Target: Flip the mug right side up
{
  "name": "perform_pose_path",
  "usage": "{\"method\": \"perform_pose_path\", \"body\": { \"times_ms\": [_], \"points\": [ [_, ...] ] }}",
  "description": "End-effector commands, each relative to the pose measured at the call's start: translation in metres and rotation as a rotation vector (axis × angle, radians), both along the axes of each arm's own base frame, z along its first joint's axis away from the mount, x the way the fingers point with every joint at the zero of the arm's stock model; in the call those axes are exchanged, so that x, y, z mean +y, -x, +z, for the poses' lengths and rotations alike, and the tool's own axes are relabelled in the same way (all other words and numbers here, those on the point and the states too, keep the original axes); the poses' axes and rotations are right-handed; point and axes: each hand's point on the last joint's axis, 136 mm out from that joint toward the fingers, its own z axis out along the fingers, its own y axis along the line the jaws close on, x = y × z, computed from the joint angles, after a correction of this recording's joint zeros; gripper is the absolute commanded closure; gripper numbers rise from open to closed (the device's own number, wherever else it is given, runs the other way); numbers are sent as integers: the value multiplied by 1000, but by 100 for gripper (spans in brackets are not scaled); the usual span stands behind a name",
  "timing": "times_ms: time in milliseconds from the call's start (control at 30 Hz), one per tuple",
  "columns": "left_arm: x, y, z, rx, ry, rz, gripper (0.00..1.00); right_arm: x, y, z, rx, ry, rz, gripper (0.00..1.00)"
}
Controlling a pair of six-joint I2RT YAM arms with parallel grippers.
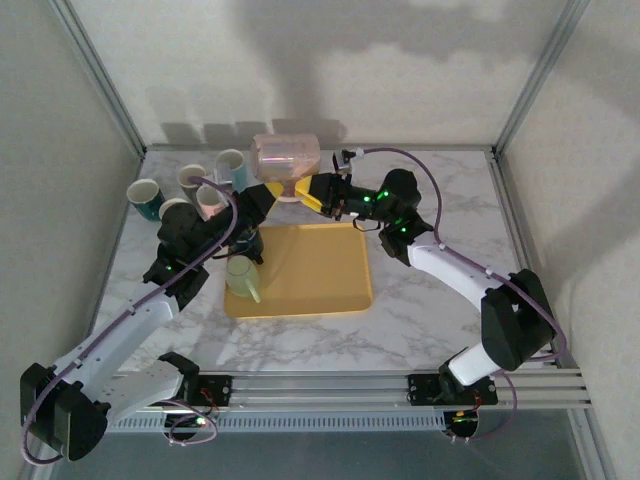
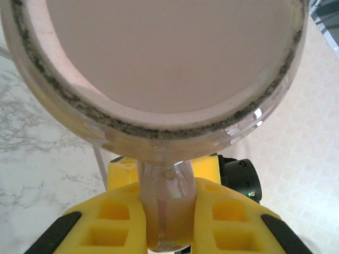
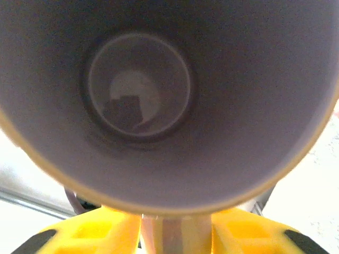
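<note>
Mug: pink translucent mug (image 1: 286,156) held in the air on its side, above the far edge of the yellow tray (image 1: 318,268), between the two arms; mouth toward the right, base toward the left.
Handle: clear handle (image 2: 168,203) hangs downward from the mug body, seen from both wrist views.
Left gripper: left gripper (image 2: 168,222) has its yellow fingers (image 2: 114,217) clamped on the handle from the base side; the mug's flat bottom looms just above them.
Right gripper: right gripper (image 3: 175,230) sits at the mouth side, looking straight into the mug's hollow; its yellow fingers (image 3: 95,233) stand on either side of the handle, nearly together, but whether they already press on it I cannot tell.
Step in hand: a mid-air handover or shared hold, judged from both sets of fingers meeting at the one handle while the mug is halfway between inverted and upright.
Next move: it seems to call for one arm taking a firm grip, the other letting go, then a roll so the mouth faces up, and a gentle lowering onto the tray.
Tray: also carries a pale green mug (image 1: 243,277) near its left edge.
Desk: marble desk (image 1: 430,310); a cluster of other mugs (image 1: 190,190) stands at the far left.
</note>
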Motion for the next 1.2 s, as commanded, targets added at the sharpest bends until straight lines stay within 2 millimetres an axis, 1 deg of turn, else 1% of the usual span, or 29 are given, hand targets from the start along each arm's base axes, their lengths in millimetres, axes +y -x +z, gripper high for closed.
{"method": "perform_pose_path", "body": {
  "times_ms": [0,67,167,300,367,400,433,500,567,600,633,700,767,833,867,1000,1167],
  "points": [
    [10,24,60,-224,87,-7,100,3,0,30,-61,-80,-13,67],
    [10,23,57,-218,84,-7,100,4,0,33,-71,-83,-13,72],
    [9,20,51,-206,74,-5,100,3,1,37,-96,-79,-19,82],
    [10,15,39,-168,47,14,100,0,2,37,-162,-22,-55,100],
    [8,12,33,-147,24,15,89,-2,3,36,-201,17,-79,100],
    [7,10,29,-136,11,13,81,-3,3,37,-221,34,-87,100],
    [6,8,26,-126,-3,14,68,-3,3,36,-240,50,-94,100],
    [5,6,22,-114,-40,16,53,-4,3,34,-262,86,-105,100],
    [5,5,21,-115,-85,25,42,-6,3,33,-289,124,-116,100],
    [8,3,16,-96,-122,45,36,-7,4,31,-303,147,-123,100],
    [11,3,15,-95,-152,65,31,-10,4,30,-314,169,-136,100],
    [18,2,15,-91,-204,93,24,-16,4,26,-340,220,-158,100],
    [25,3,12,-89,-269,111,21,-25,3,21,-361,280,-187,100],
    [33,2,4,-76,-347,127,17,-35,0,13,-376,346,-223,100],
    [37,1,-1,-69,-386,129,16,-40,-2,9,-379,376,-235,100],
    [50,-5,-29,-33,-547,153,16,-59,-11,-12,-408,530,-303,100],
    [63,-15,-61,12,-718,185,17,-81,-28,-36,-483,762,-373,100]
  ]
}}
